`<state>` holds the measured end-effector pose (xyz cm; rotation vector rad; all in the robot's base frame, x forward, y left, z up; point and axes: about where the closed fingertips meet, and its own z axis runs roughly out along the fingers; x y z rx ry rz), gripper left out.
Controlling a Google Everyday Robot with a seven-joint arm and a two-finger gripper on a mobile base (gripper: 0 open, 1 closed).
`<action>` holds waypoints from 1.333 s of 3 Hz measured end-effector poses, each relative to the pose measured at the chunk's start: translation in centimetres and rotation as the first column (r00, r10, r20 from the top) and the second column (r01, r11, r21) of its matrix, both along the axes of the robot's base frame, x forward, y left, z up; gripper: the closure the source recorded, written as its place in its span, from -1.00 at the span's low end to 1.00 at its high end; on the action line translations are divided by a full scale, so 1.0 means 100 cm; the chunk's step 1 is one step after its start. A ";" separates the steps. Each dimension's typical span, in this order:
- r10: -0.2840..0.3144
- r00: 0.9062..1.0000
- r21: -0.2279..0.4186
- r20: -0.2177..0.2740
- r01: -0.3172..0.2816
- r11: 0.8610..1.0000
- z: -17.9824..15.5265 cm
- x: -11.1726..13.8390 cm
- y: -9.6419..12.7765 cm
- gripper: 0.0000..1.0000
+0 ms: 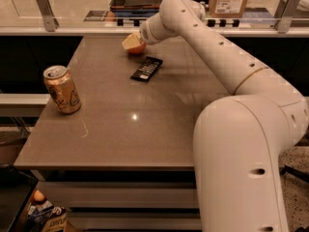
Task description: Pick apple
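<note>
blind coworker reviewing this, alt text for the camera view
A white robot arm stretches across a brown table, its gripper at a small red-orange apple near the far edge. A flat black object lies nearer the camera, and a gold drink can stands at the left.

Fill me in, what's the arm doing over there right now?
The arm reaches to the far side of the table, where the gripper sits over the red-orange apple, covering its top. The apple looks to be at the tabletop. A flat black object lies just nearer, and a gold drink can stands by the left edge.
</note>
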<state>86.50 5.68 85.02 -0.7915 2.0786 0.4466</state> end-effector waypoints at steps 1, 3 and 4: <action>0.003 1.000 -0.001 -0.004 -0.003 1.000 -0.003 0.000 0.003 0.62; 0.007 1.000 -0.001 -0.008 -0.007 1.000 -0.006 0.000 0.006 1.00; 0.007 1.000 -0.001 -0.008 -0.007 1.000 -0.006 0.000 0.006 1.00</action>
